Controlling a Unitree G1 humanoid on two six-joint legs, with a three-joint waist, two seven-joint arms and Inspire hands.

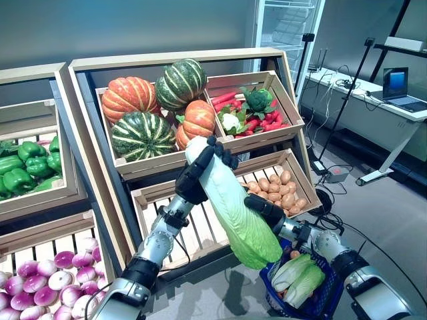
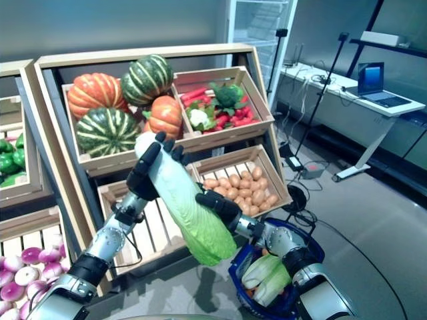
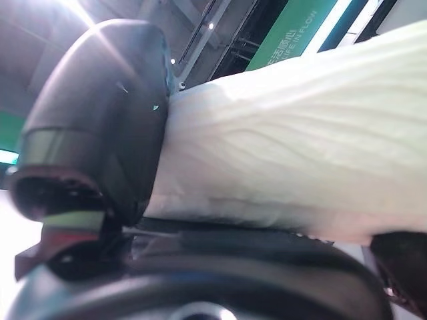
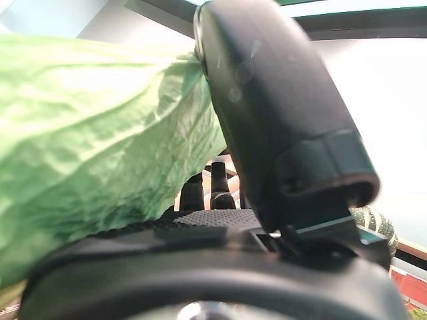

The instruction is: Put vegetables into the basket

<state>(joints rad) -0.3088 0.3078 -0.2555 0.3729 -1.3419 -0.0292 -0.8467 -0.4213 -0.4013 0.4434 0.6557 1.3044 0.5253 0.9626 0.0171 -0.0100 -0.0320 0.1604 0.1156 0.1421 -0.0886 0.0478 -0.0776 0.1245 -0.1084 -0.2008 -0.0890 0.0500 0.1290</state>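
A long napa cabbage (image 1: 241,230), white at the top and green at the bottom, hangs tilted in front of the wooden stand. My left hand (image 1: 199,175) is curled round its white upper end, which also shows in the left wrist view (image 3: 287,133). My right hand (image 1: 261,207) grips its middle from the right, and the green leaves show in the right wrist view (image 4: 87,147). The cabbage's leafy tip is just above the left rim of the blue basket (image 2: 308,249) on the floor. Other pale green cabbages (image 1: 301,277) lie in the basket.
The wooden stand (image 1: 167,59) with slanted crates rises right behind the hands. A desk with a laptop (image 1: 399,87) stands at the far right. A thin black tripod pole (image 1: 347,100) and cables stand on the floor between the stand and the desk.
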